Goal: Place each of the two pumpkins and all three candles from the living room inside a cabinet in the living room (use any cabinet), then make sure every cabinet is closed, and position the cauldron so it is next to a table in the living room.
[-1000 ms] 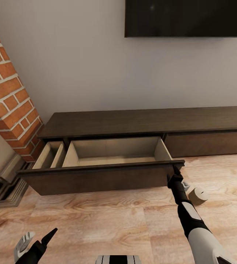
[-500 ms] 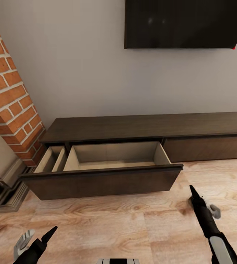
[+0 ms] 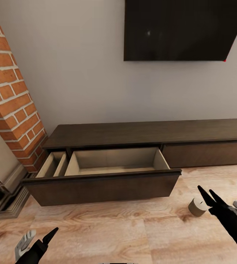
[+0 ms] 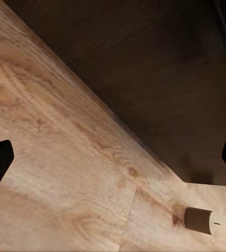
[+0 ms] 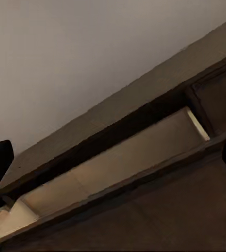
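The dark-brown wood cabinet (image 3: 147, 132) runs low along the grey wall, its left drawer (image 3: 103, 172) pulled out over the plank floor (image 3: 133, 227) with pale, bare compartments inside and its right front shut flush. A stubby tan candle (image 3: 197, 206) stands on the floor to the right of the drawer's corner, just beside the right gripper (image 3: 210, 194), whose black fingers are spread and hold nothing. The left gripper (image 3: 37, 238) hangs low over bare floor, splayed and empty, near the brick fireplace (image 3: 12, 106).
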